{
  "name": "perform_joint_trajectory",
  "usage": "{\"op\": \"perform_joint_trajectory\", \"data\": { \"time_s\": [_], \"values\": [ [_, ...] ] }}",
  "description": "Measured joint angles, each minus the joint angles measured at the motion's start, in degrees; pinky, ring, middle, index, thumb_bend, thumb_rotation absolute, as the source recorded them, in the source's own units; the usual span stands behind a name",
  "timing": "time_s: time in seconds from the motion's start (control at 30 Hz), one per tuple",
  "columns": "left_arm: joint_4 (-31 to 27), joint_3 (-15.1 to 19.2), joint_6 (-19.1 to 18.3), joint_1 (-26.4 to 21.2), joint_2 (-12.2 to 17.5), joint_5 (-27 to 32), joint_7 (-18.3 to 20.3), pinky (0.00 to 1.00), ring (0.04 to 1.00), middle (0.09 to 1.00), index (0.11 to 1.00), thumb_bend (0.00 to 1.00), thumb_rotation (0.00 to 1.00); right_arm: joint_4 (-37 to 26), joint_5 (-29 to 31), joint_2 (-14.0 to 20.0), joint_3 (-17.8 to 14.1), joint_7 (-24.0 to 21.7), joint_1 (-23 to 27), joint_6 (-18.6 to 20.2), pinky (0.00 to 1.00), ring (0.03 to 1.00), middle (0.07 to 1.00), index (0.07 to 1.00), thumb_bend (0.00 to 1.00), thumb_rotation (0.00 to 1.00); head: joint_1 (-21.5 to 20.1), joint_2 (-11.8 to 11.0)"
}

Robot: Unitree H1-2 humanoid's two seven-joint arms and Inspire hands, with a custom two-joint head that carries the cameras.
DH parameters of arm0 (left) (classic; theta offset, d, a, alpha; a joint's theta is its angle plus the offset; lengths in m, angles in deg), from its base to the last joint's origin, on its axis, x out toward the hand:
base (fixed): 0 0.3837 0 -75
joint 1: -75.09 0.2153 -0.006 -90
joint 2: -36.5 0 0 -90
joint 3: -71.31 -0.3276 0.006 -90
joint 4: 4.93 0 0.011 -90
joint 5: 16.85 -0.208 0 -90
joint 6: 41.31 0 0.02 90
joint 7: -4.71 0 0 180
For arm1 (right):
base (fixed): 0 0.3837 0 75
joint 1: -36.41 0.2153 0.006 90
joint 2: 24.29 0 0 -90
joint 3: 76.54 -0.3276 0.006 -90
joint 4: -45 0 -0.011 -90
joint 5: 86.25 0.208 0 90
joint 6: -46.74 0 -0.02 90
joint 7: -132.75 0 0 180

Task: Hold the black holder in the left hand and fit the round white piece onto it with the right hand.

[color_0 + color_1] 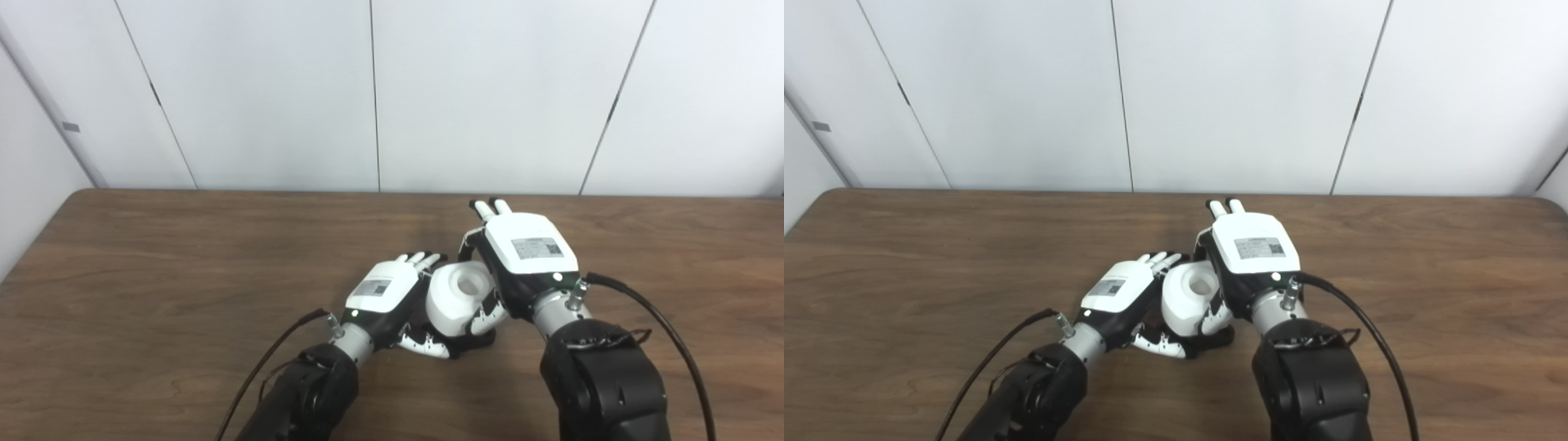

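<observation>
White and round, the round white piece (460, 298) sits between both hands near the middle of the wooden table (153, 275), its hollow top facing up with nothing visible inside. The black holder (474, 343) shows only as a dark base beneath it. Bare wood lies open on every side, the table edges well away. The left hand (386, 300) cups the piece's left side, thumb curled below; the right hand (520, 263) wraps its right side, thumb and a finger against it, two other fingers stretched out away from it.

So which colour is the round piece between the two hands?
White round piece, plain; left eye view shows it best.
</observation>
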Motion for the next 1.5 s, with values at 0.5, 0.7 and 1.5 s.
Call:
{"op": "perform_joint_trajectory", "data": {
  "time_s": [0.5, 0.7, 1.5],
  "values": [
    [0.0, 0.1, -0.3, 0.0, 0.2, -0.1, 0.0, 1.00, 0.987, 0.963, 0.480, 0.52, 0.05, 1.3, 0.0, 0.0, 0.4, 2.2, -0.3, 0.4, 0.65, 0.999, 0.972, 0.490, 0.52, 0.14, 0.0, 0.0],
    [0.0, 0.1, -0.5, 0.0, 0.2, -0.1, 0.0, 1.00, 0.990, 0.966, 0.480, 0.52, 0.05, 1.4, -0.1, 0.0, 0.5, 2.2, -0.3, 0.5, 0.65, 1.000, 0.969, 0.491, 0.52, 0.14, 0.0, 0.0],
    [0.0, 0.1, -0.6, 0.0, 0.2, 0.0, -0.1, 1.00, 0.986, 0.964, 0.480, 0.52, 0.05, 1.5, -1.1, -0.1, 1.4, 2.1, -0.5, 0.6, 0.70, 1.000, 0.974, 0.491, 0.52, 0.14, 0.2, -0.5]
  ]
}}
